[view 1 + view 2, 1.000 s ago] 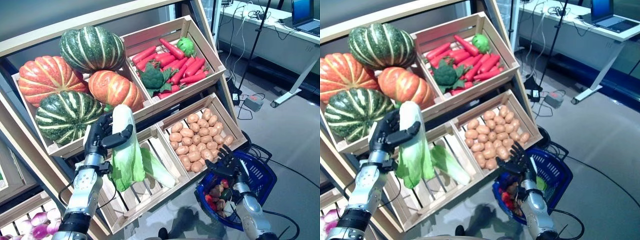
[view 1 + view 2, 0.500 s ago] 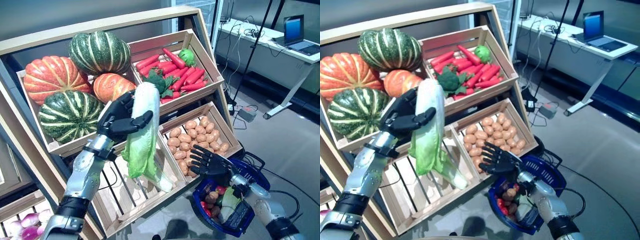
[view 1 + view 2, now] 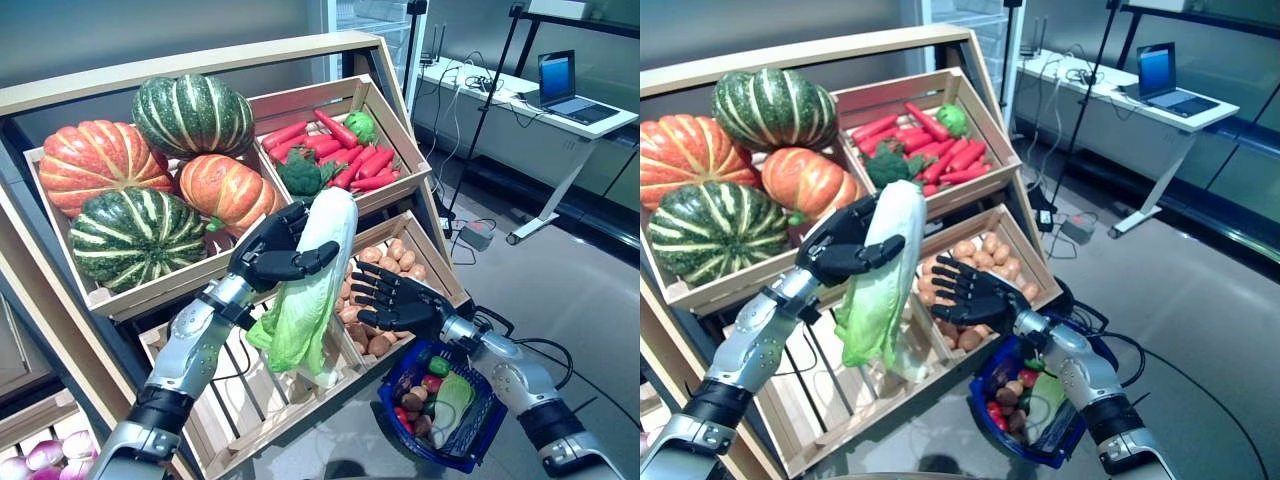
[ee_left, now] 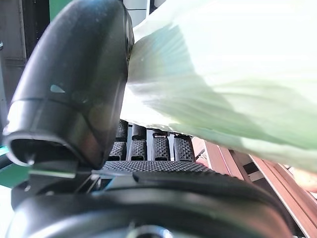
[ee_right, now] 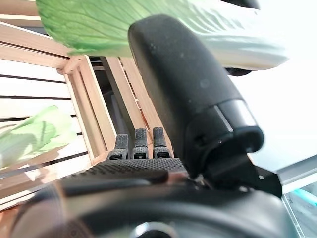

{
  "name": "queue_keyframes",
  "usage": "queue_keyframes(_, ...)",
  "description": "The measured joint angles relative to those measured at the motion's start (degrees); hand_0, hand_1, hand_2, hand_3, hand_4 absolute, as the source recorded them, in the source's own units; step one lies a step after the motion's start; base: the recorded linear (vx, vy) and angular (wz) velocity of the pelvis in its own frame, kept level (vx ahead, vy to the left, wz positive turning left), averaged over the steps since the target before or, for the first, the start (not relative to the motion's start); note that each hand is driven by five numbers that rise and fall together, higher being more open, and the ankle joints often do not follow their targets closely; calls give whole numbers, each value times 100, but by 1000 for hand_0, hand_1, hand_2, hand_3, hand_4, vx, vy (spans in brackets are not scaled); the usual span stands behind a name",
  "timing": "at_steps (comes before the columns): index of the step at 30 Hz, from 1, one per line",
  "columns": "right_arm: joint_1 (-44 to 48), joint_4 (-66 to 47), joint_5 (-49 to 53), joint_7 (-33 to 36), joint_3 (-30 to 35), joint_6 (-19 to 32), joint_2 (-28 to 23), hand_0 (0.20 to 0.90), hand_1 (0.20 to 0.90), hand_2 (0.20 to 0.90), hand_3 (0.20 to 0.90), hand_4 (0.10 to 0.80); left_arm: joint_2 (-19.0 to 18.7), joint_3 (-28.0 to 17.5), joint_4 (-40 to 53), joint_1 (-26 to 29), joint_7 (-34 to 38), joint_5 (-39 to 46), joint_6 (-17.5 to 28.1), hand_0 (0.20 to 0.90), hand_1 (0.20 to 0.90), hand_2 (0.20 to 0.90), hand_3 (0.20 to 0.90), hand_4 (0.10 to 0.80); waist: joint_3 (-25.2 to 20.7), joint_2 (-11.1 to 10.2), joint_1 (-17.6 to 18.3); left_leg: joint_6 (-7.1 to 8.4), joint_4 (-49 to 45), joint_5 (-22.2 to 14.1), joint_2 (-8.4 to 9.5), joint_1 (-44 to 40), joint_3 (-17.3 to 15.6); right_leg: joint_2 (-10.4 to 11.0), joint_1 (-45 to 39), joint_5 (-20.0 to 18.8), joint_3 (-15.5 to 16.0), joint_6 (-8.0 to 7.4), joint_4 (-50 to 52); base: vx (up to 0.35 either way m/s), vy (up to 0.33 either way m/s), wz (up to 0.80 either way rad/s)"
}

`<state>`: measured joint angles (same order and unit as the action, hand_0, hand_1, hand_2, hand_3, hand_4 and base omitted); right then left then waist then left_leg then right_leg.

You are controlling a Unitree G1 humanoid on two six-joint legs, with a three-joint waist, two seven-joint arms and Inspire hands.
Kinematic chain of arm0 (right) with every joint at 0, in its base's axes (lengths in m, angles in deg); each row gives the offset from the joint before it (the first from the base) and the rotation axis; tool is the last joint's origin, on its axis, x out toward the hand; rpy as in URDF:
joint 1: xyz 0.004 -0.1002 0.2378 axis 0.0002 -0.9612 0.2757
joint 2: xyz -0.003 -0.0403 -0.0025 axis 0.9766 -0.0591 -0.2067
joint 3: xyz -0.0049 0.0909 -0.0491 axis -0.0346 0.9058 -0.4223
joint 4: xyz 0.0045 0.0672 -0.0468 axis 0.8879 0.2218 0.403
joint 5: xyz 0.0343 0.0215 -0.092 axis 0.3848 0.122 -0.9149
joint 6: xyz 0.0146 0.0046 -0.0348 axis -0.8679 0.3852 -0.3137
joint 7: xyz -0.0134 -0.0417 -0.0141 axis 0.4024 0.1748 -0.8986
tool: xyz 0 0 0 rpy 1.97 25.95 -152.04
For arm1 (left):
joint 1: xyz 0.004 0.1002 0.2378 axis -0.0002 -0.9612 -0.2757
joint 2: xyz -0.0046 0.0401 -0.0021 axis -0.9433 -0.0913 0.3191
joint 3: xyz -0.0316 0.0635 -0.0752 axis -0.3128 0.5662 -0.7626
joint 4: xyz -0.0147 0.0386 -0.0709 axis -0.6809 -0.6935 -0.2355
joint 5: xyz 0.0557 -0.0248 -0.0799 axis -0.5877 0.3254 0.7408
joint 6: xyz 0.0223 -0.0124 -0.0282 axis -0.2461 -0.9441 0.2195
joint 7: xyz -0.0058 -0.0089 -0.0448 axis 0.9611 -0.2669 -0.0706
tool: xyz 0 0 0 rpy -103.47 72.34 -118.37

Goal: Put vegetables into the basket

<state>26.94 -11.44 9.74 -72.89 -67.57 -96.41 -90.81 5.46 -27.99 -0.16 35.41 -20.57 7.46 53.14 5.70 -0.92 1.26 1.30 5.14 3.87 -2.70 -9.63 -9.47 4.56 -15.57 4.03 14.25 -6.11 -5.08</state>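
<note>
Left hand (image 3: 272, 252) carrying a cabbage (image 3: 308, 285) toward the basket (image 3: 478, 437)

The left hand, fingers and thumb curled round the long pale-green cabbage, holds it clear of the wooden crates (image 3: 262, 405), just beside the right hand (image 3: 388, 300), whose fingers are spread and empty. The blue basket hangs below the right hand, already holding several vegetables; the cabbage is not yet in.

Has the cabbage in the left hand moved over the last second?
Yes. The cabbage, gripped by the left hand, has travelled rightward from the slatted crate to the potato crate, nearing the open right hand.
</note>
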Motion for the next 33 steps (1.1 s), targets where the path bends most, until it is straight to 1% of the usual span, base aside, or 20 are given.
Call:
queue_keyframes(2, 4, 0, -2, 9, -3, -47, 45, 900, 900, 900, 900, 800, 68, 49, 0, 0, 28, -1, 0, 300, 300, 300, 300, 400, 0, -3, -1, -2, 0, -1, 1, -4, -7, 2, 1, -4, -10, -1, 0, 35, 14, -3)
queue_keyframes(6, 11, 0, -2, 11, -6, -224, 112, 900, 900, 900, 900, 800, 76, 244, 2, 3, 93, -29, 1, 300, 300, 300, 300, 400, 0, -5, 1, -2, 0, -1, -1, -12, -13, 1, -1, -6, -17, 0, 0, 19, 9, -1)
queue_keyframes(12, 10, 12, -2, 61, -189, -390, 133, 900, 900, 900, 900, 800, 119, 257, 27, 62, 218, -28, 3, 300, 300, 300, 300, 400, 2, -20, 31, -2, 0, -1, -4, -13, -17, 0, -1, -6, -23, 0, 0, 0, 0, 0)
queue_keyframes(20, 11, 14, 2, 162, -226, -392, 411, 900, 900, 900, 900, 800, 304, 258, 308, 81, 325, -18, 56, 300, 300, 300, 300, 400, 0, -59, 50, -3, 0, -2, -4, -22, -35, 1, 4, -9, -55, -1, 0, 0, 0, 0)
queue_keyframes(29, 112, 15, 28, 320, -283, -391, 475, 900, 900, 900, 900, 800, 553, 257, 308, 81, 269, 93, 90, 300, 300, 300, 300, 400, -2, -60, 41, -3, -1, -2, -5, -37, -41, 1, -1, -19, -84, 2, 0, 0, 0, 0)
queue_keyframes(33, 145, 15, 216, 415, -377, -388, 471, 900, 900, 900, 900, 800, 671, 263, 308, 81, 269, 107, 90, 300, 300, 300, 300, 400, -5, -65, -4, -3, -1, -2, -5, -37, -39, 0, -3, -21, -82, 2, 0, 0, 0, 0)
